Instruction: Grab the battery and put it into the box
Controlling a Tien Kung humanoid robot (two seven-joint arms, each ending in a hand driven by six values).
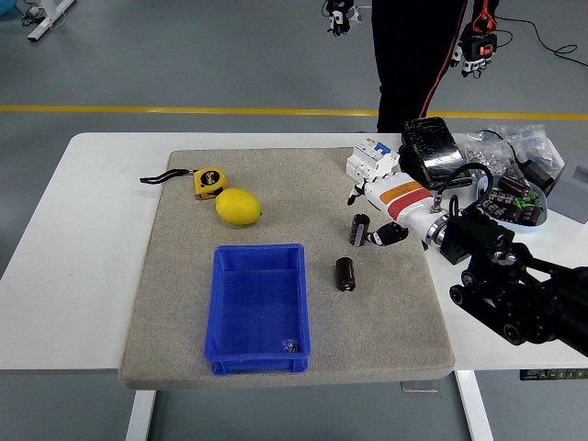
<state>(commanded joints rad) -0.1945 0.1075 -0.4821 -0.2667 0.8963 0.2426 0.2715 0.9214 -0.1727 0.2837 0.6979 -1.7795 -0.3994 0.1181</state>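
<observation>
Lemon (238, 206) and tape measure (209, 182) beyond box (258, 309), seemingly clear.

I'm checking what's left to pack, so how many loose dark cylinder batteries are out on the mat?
2: one battery lies on the mat right of the blue box; the other stands at the right hand's fingertips. More may be hidden.

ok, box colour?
Blue, clearest in the head view: the open box sits on the grey mat.
</observation>
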